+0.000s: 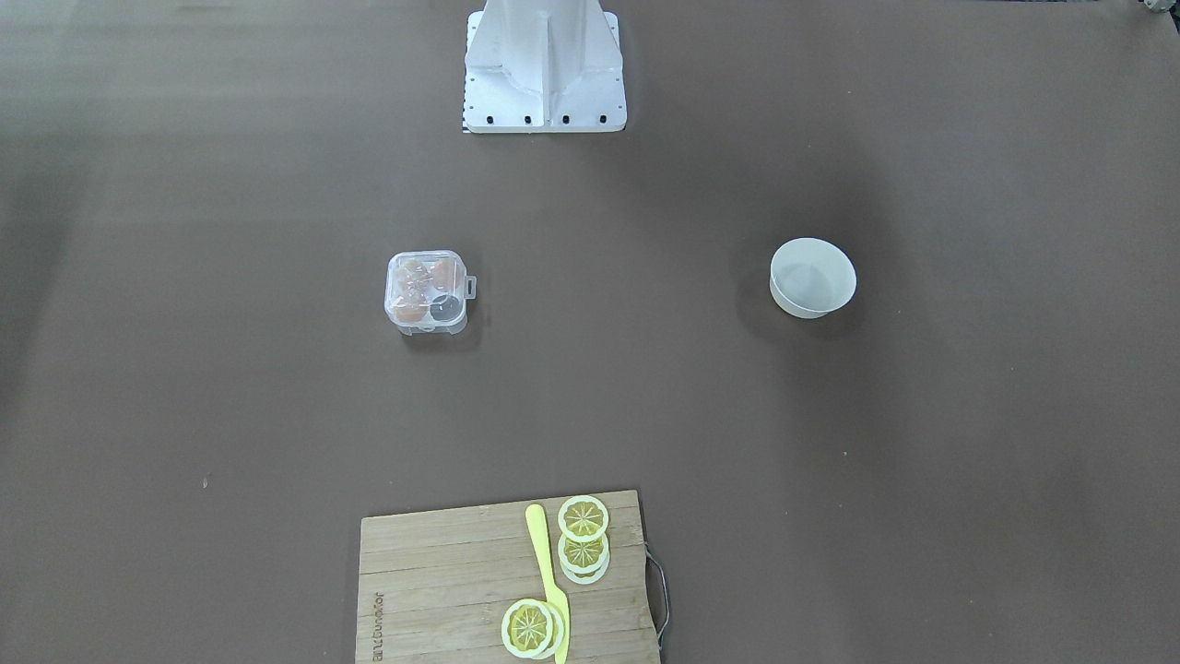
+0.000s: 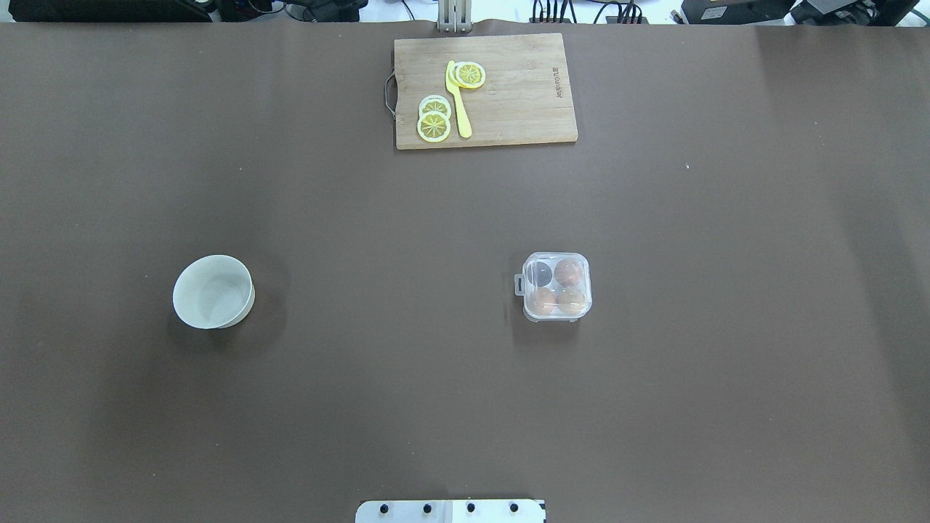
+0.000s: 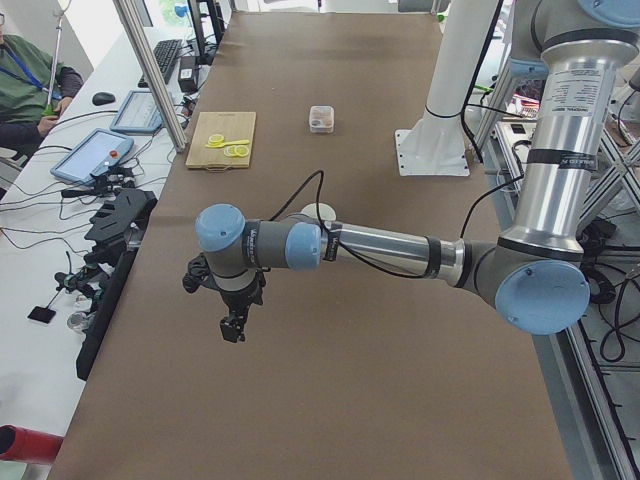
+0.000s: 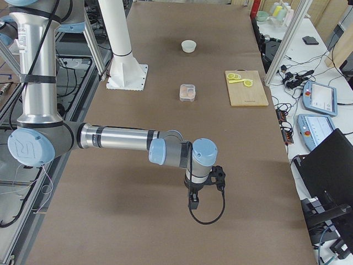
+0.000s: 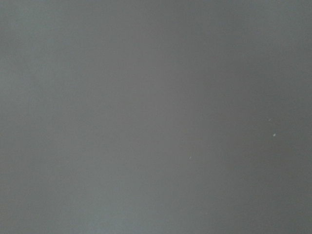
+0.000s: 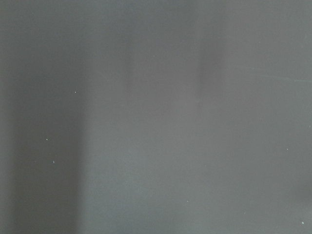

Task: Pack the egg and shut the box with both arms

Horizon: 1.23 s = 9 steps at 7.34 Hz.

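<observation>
The box (image 2: 556,286) is a small clear case on the brown table, its lid lying down over the cells. Three brown eggs show through it, one of them the egg (image 2: 569,272); the fourth cell looks dark. From the front-facing view the box (image 1: 426,291) has its latch tab on its right side. Both arms are far from it. My left gripper (image 3: 232,330) hangs over the table's near end in the exterior left view, my right gripper (image 4: 193,202) likewise in the exterior right view. I cannot tell whether either is open or shut. Both wrist views show only bare table.
A white round bowl (image 2: 213,291) stands on the left half of the table. A wooden cutting board (image 2: 508,94) with lemon slices and a yellow knife lies at the far edge. The robot's white base (image 1: 544,65) is at the near edge. A person sits beyond the table in the exterior left view.
</observation>
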{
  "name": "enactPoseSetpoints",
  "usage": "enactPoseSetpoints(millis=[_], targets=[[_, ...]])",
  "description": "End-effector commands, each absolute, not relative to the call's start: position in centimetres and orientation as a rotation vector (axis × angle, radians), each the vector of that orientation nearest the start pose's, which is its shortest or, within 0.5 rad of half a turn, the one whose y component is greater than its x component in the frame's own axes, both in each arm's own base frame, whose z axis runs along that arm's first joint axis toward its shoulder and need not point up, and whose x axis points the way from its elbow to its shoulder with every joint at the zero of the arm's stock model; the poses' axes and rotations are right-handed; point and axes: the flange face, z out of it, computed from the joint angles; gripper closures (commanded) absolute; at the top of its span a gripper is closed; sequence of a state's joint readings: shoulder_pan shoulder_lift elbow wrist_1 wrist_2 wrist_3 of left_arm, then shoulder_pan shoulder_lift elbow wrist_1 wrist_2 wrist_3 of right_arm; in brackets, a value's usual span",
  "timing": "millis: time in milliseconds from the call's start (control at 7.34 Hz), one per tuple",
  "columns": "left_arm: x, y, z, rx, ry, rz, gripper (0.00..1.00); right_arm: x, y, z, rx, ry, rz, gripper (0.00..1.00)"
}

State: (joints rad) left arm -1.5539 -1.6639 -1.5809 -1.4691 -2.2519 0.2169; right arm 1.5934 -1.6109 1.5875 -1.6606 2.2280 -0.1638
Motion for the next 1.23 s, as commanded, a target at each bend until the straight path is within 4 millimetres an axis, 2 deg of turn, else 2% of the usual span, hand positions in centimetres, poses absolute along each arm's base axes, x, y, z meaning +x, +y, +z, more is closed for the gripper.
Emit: enactPoseSetpoints(millis=[0, 409, 681, 817, 1090], targets=[[-6.2, -50.4, 65.0, 0.067, 0.677, 0.183, 0.02, 8.3, -45.9, 68.9, -0.054, -0.662, -0.093, 0.00], [-6.3, -49.5, 65.0, 0.084, 0.665, 0.128, 0.02, 8.2, -46.1, 67.8, -0.031, -0.673, -0.098, 0.00], [-6.2, -49.7, 63.6, 0.113, 0.663, 0.146, 0.02, 8.1, -46.1, 67.6, -0.026, -0.675, -0.106, 0.00], [-6.2, -49.7, 63.6, 0.112, 0.665, 0.145, 0.02, 8.1, -46.1, 67.6, -0.026, -0.674, -0.106, 0.00], [-6.0, -48.2, 64.5, 0.104, 0.675, 0.145, 0.02, 8.1, -46.0, 67.7, -0.031, -0.674, -0.106, 0.00]])
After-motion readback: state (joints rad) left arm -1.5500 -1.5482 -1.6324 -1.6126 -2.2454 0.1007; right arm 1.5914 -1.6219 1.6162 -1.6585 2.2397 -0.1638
